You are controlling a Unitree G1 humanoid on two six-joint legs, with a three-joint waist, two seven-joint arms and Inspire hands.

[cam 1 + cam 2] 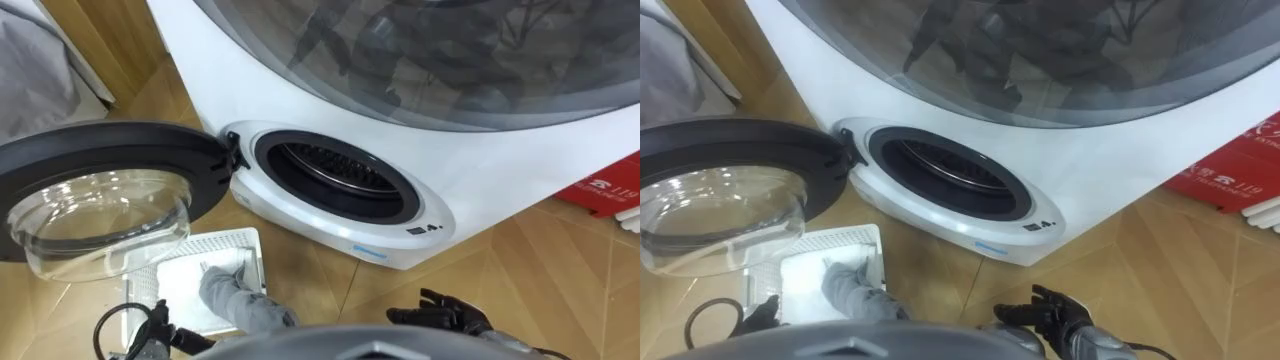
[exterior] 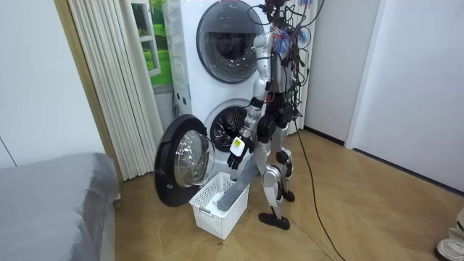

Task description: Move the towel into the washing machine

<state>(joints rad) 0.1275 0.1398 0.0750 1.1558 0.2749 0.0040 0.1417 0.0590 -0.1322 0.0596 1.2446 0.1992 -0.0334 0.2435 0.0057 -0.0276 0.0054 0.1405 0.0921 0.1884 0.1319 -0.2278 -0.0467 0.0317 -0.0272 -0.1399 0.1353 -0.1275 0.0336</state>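
— Room view: left hand (image 2: 237, 147) is open and empty near the grey towel (image 2: 236, 188), whose lower end lies in the white basket (image 2: 214, 221).
— Right hand (image 1: 440, 312)?
— Fingers spread, empty, near the washing machine (image 1: 480, 170). The towel's top is cut off in the eye views.

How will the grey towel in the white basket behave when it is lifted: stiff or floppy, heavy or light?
Probably floppy: the grey towel rises out of the white basket as a soft, creased band. It is likely light for its size, since the basket stands untipped under it. Its trailing end may drag on the rim.
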